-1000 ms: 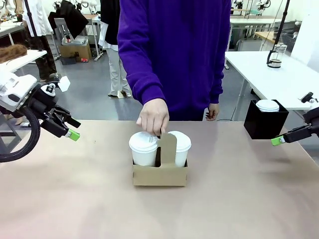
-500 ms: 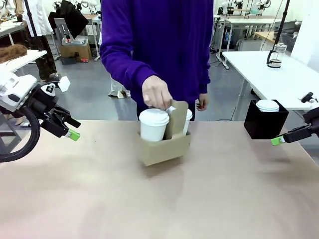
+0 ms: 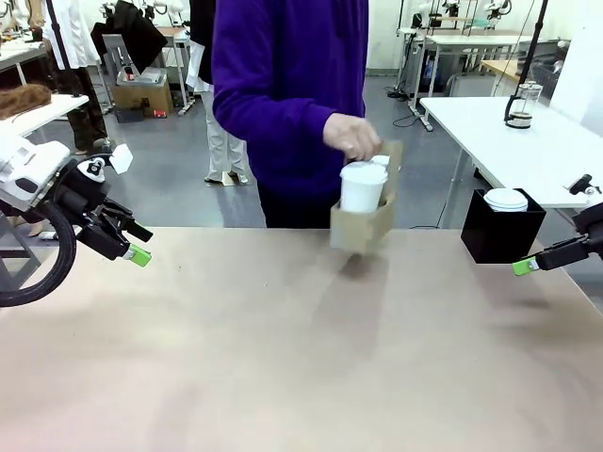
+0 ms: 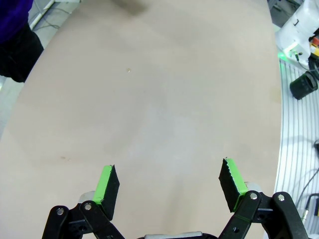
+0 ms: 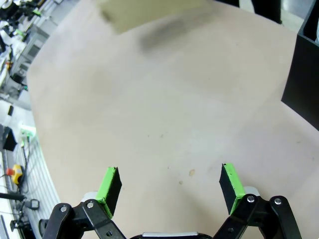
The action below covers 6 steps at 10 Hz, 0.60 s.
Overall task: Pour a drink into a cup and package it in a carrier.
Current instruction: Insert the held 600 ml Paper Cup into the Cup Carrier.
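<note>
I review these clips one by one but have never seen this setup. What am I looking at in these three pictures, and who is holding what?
The front picture looks across a tan table at a person. Two robot arms wait at the sides: the left gripper and right gripper, both open and holding nothing. The other two pictures come from cameras on each wrist, looking down past green-padded fingers at bare tabletop. The person's hand holds the cardboard carrier above the table, with a lidded white cup in it. A black box holding a stack of white cup lids sits at the right.
</note>
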Each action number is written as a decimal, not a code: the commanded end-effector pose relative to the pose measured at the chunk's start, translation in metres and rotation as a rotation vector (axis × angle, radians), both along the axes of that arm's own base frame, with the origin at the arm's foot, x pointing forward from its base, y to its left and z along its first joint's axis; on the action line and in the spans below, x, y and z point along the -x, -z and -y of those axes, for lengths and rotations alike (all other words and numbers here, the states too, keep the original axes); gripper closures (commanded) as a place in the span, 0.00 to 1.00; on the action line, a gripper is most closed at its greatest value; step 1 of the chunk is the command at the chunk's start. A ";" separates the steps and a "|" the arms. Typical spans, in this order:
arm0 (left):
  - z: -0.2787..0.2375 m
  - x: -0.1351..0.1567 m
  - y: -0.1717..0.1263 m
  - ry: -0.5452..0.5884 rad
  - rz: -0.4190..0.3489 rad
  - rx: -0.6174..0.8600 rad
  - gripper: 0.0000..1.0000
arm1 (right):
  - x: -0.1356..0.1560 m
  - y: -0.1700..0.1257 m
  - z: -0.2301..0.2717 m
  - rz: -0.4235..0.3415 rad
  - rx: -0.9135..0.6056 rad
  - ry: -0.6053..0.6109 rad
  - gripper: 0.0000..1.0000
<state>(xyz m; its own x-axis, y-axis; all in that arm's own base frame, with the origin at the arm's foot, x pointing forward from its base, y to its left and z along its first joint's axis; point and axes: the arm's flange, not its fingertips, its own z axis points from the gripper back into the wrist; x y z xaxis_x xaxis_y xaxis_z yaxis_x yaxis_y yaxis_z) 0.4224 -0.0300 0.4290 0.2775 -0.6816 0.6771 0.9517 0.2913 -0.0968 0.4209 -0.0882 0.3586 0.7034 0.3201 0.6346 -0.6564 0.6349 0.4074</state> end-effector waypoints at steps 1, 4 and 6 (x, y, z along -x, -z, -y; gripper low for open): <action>-0.001 0.000 0.001 0.003 0.001 0.010 0.00 | -0.001 -0.004 0.002 0.018 -0.009 -0.016 0.00; -0.001 0.000 0.001 0.003 0.001 0.010 0.00 | -0.001 -0.004 0.002 0.018 -0.009 -0.016 0.00; -0.001 0.000 0.001 0.003 0.001 0.010 0.00 | -0.001 -0.004 0.002 0.018 -0.009 -0.016 0.00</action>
<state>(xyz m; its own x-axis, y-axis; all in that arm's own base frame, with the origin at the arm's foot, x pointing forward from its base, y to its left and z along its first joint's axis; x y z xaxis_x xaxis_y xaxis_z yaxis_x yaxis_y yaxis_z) 0.4224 -0.0300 0.4290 0.2775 -0.6816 0.6771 0.9517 0.2913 -0.0968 0.4209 -0.0882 0.3586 0.7034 0.3201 0.6346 -0.6565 0.6349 0.4074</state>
